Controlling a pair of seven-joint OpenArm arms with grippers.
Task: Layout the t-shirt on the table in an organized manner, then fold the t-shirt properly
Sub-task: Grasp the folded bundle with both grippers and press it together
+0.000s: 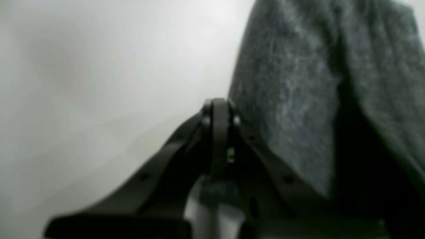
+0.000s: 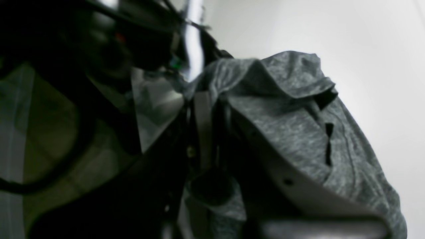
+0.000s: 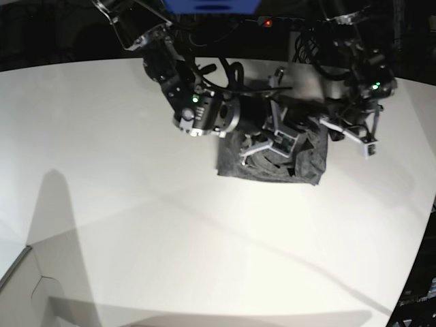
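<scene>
Black and blurred, the left pincer (image 1: 219,106) fills the bottom of its wrist view with its jaws pressed together at the tip; nothing shows between them, and the cloth stands just beside its right-hand jaw. That cloth is the dark heather-grey jersey-knit t-shirt (image 1: 298,99), plain and unprinted, with a fine pale fleck through the knit. Here it rises as a thick, soft fold with a deep shadowed crease running down its right part.

From the right wrist view, the right pincer (image 2: 202,109) is all but closed, and the t-shirt (image 2: 292,132) is bunched around and over its jaws, so it appears to be pinching the cloth. The fabric humps up in a rounded ridge above the jaws, with a hemmed edge turned over at the top and small dark gaps where layers overlap.

Seen from the base view, the t-shirt (image 3: 272,160) lies as a compact, roughly rectangular dark bundle on the large smooth white bench (image 3: 136,225), toward its far side, partly hidden under the right arm. Its near edge is straight and its corners fairly square. The left pincer (image 3: 325,126) sits at the bundle's right-hand edge.
</scene>
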